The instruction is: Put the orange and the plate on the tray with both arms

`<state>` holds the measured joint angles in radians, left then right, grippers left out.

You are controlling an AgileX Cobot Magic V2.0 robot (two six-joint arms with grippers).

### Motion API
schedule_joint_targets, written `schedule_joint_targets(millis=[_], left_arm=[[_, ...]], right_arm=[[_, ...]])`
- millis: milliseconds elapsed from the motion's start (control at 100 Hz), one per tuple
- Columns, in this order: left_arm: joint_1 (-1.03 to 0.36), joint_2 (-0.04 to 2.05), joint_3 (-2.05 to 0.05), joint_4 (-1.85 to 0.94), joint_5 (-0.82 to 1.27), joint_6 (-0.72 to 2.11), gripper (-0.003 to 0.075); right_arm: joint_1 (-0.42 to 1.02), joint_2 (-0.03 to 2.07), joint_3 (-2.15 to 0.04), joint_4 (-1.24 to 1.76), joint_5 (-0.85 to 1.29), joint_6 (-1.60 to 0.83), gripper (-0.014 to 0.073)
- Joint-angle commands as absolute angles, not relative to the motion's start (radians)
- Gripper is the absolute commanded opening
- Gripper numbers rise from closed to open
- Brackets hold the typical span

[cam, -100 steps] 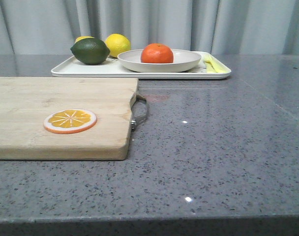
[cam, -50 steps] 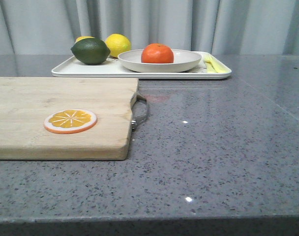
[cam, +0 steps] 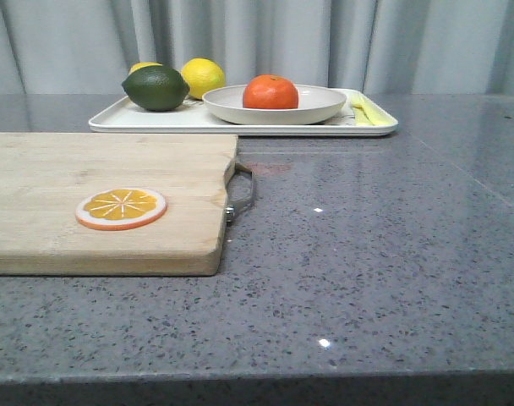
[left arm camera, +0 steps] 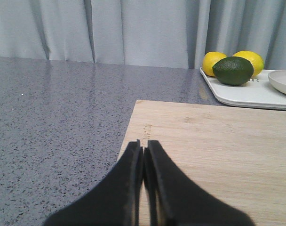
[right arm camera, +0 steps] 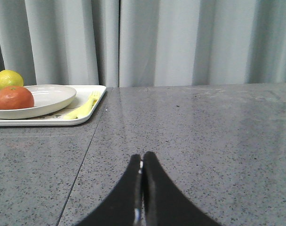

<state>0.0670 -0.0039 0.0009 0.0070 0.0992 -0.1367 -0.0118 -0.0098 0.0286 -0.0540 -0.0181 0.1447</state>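
Orange (cam: 270,91) in plate (cam: 312,108) on tray (cam: 155,123), unchanged vs. prior frames; L gripper (left arm camera: 144,150) & R gripper (right arm camera: 142,162) clenched, empty, well apart from tray; task apparently done.

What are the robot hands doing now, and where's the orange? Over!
Left gripper shut, empty, over the cutting board. Right gripper shut, empty, over bare table. Orange in plate, plate on tray. Nothing in the way.

Only the grippers show: the left gripper (left arm camera: 143,150) and right gripper (right arm camera: 142,162) each have two smooth matte black fingers, broad at the base and tapering to narrow rounded tips.
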Motion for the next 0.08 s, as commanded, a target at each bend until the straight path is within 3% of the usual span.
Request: schedule_joint_targets(millis=[0,70], left_arm=[[0.07,-0.035,0.024,0.007,0.026,-0.141,-0.0019],[0.07,-0.035,0.024,0.007,0.026,-0.141,-0.0019]], right_arm=[[-0.021,-0.031,0.028,-0.065,-0.093,0.145,-0.006],[-0.021,-0.031,0.028,-0.065,-0.093,0.145,-0.006]])
